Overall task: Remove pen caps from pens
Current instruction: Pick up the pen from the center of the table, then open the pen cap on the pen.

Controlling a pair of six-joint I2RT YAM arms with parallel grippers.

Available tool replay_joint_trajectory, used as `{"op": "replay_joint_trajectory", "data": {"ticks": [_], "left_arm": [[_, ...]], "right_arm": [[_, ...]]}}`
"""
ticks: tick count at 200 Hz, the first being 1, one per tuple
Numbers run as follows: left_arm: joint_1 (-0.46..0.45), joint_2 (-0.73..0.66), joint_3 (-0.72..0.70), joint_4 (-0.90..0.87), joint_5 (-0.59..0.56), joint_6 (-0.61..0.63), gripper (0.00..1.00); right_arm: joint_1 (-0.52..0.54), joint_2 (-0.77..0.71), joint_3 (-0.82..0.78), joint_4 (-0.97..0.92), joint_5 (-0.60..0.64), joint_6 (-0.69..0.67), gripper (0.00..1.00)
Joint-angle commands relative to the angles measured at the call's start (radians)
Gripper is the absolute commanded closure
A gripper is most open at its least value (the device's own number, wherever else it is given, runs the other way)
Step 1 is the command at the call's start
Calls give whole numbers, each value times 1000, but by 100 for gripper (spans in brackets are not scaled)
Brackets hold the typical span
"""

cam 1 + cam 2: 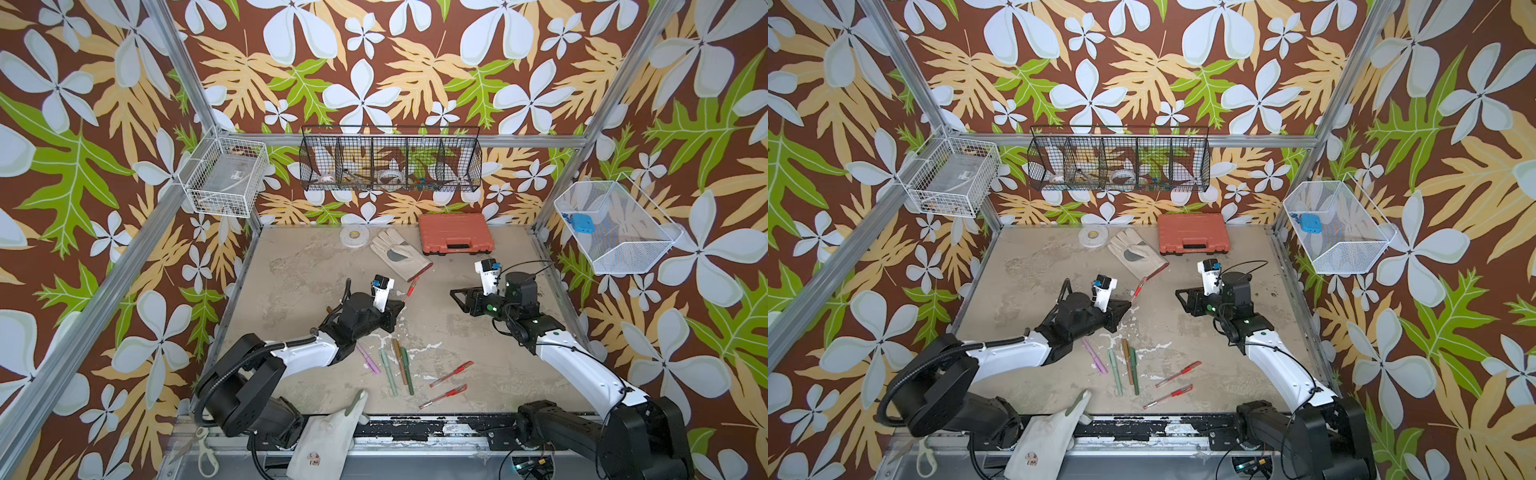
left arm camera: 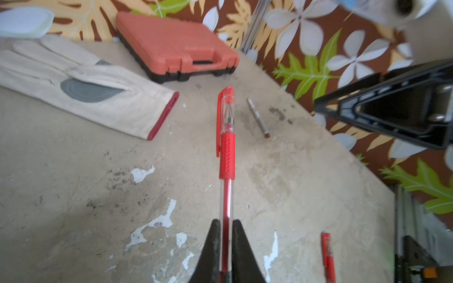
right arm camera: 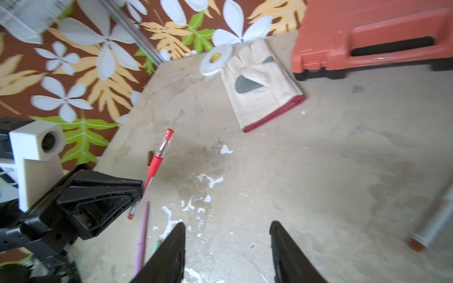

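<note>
Above table (image 2: pixel 73 171) centre: my left gripper (image 2: pixel 226 224) clamps red pen (image 2: pixel 227 156) by clear barrel, leaving cap (image 2: pixel 225 107) end free for pulling. My right gripper (image 3: pixel 228 224) stands half open, empty, facing cap.

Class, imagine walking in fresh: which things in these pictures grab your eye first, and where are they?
The loud flowered wallpaper covers the walls. In the middle, the left gripper clamps a capped red pen above the table, while the right gripper hangs open nearby. An orange case sits at its back edge.
</note>
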Motion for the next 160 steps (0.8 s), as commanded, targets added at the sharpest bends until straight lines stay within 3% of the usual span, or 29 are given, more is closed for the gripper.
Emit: {"op": "replay_joint_trajectory", "data": {"ticks": [1, 29, 81, 160], "left_arm": [[9, -63, -47, 176, 34, -79, 97], [31, -132, -107, 243, 32, -136, 98], [58, -180, -175, 344, 65, -191, 99], [57, -147, -178, 380, 105, -201, 99]], "right_arm": [[25, 19, 18, 117, -165, 72, 45], [100, 64, 61, 204, -232, 122, 44], [250, 134, 100, 348, -228, 149, 45], [279, 210, 111, 468, -233, 266, 55]]}}
